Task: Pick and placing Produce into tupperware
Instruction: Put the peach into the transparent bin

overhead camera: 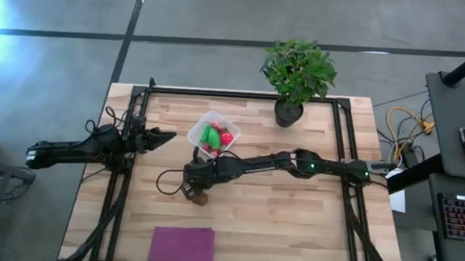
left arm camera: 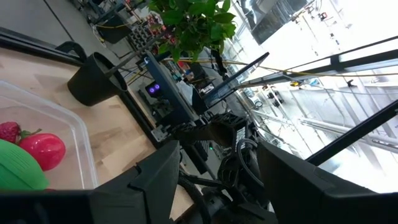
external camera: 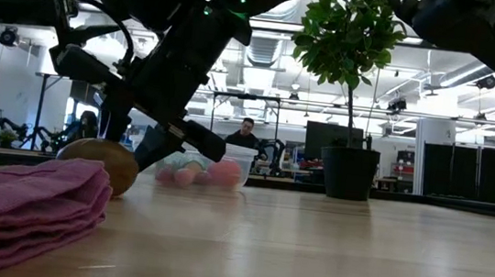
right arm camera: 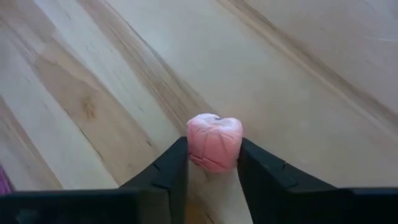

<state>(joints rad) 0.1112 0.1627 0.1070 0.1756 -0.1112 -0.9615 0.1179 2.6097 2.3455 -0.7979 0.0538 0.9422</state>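
Over the tabletop point(overhead camera: 292, 207) near brown oval point(overhead camera: 200, 197), right pincer point(right arm camera: 213, 163) clamping pink piece point(right arm camera: 214, 142); lifting straight, carrying over tupperware point(overhead camera: 203, 126) rim before releasing; left pincer point(left arm camera: 217, 171) waiting, spread apart

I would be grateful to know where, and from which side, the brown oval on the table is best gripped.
Probably across its short middle, coming straight down from above. The brown oval lies on the table and looks wider than tall in the low view, so its rounded ends would likely slip. The right tool, right beside it, is shut on a pink piece, which would need placing first.
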